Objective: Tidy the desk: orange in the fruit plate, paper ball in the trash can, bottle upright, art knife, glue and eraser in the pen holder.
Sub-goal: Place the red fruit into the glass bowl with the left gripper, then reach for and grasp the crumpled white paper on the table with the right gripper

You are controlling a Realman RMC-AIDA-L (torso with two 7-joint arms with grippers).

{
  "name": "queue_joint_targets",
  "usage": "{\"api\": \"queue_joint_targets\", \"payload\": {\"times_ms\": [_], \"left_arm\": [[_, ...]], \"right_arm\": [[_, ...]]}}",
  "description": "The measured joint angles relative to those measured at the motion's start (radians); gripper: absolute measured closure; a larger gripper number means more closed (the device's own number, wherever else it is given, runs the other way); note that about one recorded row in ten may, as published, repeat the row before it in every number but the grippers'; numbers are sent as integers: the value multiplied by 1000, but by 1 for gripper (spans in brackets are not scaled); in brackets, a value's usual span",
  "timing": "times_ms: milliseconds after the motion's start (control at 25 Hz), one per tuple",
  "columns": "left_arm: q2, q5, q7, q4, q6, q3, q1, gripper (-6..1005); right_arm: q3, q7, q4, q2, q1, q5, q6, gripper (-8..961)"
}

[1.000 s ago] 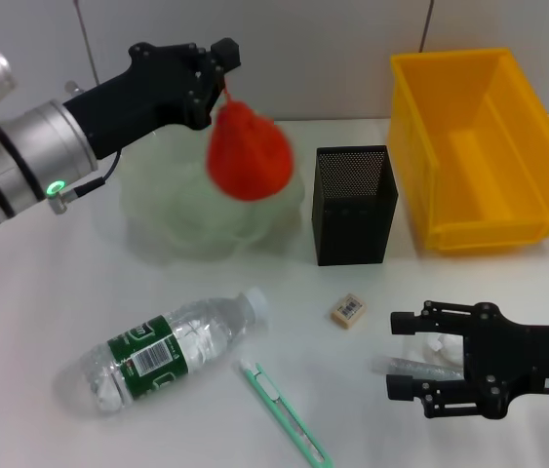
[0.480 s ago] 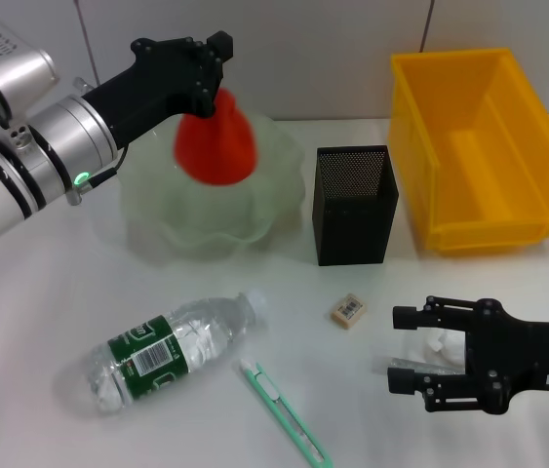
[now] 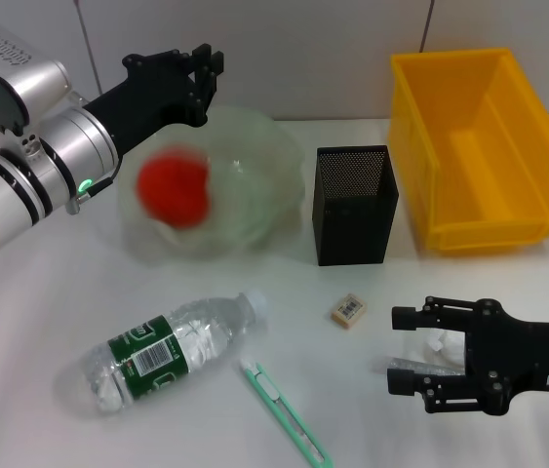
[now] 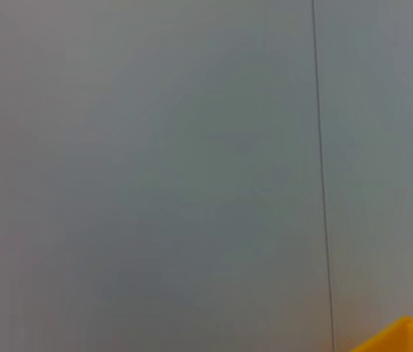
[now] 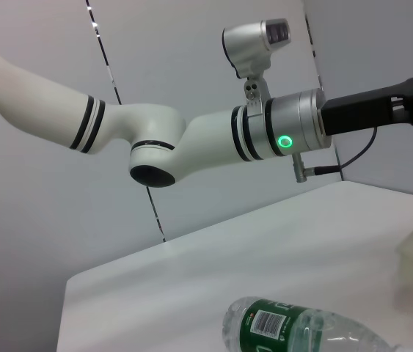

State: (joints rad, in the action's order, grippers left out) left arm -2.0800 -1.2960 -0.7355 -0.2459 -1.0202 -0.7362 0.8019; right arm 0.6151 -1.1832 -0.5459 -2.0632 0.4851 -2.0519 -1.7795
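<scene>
Left gripper [image 3: 199, 60]: raised above the far rim of the translucent fruit plate [image 3: 254, 146], fingers nearly shut, just starting to open, and empty; the orange [image 3: 173, 188], a blurred red-orange shape, sits within the plate's bowl, whether resting or not cannot be told. Right gripper [image 3: 412, 366]: low over the table [image 3: 40, 312] at the near right, fingers spread above a pale crumpled paper ball [image 3: 428, 353], mostly hidden. Bottle [image 3: 162, 350] lies on its side, art knife [image 3: 284, 409] cut off at the near edge, eraser [image 3: 348, 310] before the pen holder [image 3: 354, 203]; glue not made out.
</scene>
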Motion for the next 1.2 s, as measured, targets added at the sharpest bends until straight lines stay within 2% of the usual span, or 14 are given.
{"api": "queue_joint_targets", "payload": {"times_ms": [480, 560, 640, 760, 800, 880, 1000, 1040, 1120, 1200], "left_arm": [[0, 65, -10, 25, -16, -5, -10, 757], [0, 65, -20, 25, -25, -6, -12, 637], [5, 59, -127, 8, -101, -20, -32, 516], [13, 54, -275, -77, -191, -120, -89, 280], [14, 54, -302, -96, -207, -140, -102, 272], [18, 53, -396, -196, -262, -241, -164, 255], [37, 52, -501, -332, -353, -360, -259, 229], [51, 48, -533, -374, -395, -396, -295, 229], [79, 14, -590, -418, -480, -425, -340, 229], [98, -33, -627, -425, -540, -422, -353, 229]], "right_arm": [[0, 2, 1, 0, -2, 0, -7, 168], [0, 2, 1, 0, -2, 0, -4, 168], [0, 2, 1, 0, -2, 9, -3, 168], [0, 2, 1, 0, -6, 39, -5, 168], [0, 2, 1, 1, -7, 52, -7, 168], [0, -4, 0, 5, -9, 70, -12, 168], [0, -36, -19, 9, -9, 75, -22, 169], [0, -60, -33, 11, -7, 75, -27, 169], [0, -117, -63, 19, -2, 75, -39, 169], [4, -198, -109, 31, 4, 71, -60, 169]]}}
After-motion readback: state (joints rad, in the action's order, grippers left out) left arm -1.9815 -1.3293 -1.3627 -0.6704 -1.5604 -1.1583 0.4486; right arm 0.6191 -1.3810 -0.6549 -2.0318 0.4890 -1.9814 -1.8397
